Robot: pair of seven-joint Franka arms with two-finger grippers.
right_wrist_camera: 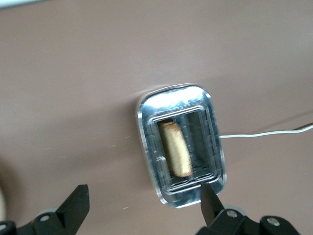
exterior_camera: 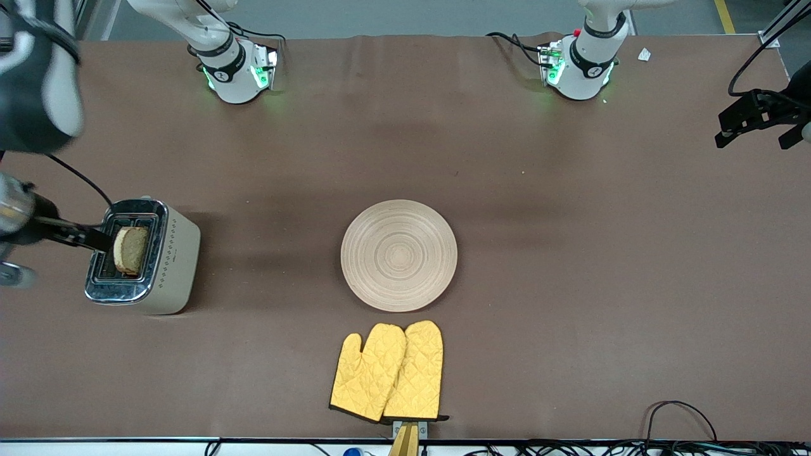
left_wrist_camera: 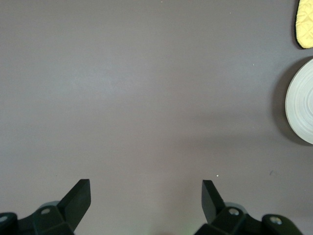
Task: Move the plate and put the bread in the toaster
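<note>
The toaster (exterior_camera: 147, 256) stands at the right arm's end of the table. The bread (exterior_camera: 130, 249) stands on edge in the slot on the plate's side, its top sticking out. The right wrist view shows the toaster (right_wrist_camera: 182, 147) and the bread (right_wrist_camera: 176, 149) from above. My right gripper (right_wrist_camera: 143, 197) is open and empty, up over the toaster; one dark finger (exterior_camera: 76, 235) shows beside the bread. The plate (exterior_camera: 399, 255) lies empty mid-table; its rim (left_wrist_camera: 299, 105) shows in the left wrist view. My left gripper (exterior_camera: 757, 134) is open and empty (left_wrist_camera: 146, 192), over bare table at the left arm's end.
A pair of yellow oven mitts (exterior_camera: 388, 372) lies nearer to the front camera than the plate; a corner of one (left_wrist_camera: 305, 24) shows in the left wrist view. The toaster's white cord (right_wrist_camera: 266, 133) runs off across the brown cloth. Cables (exterior_camera: 678, 418) lie at the near edge.
</note>
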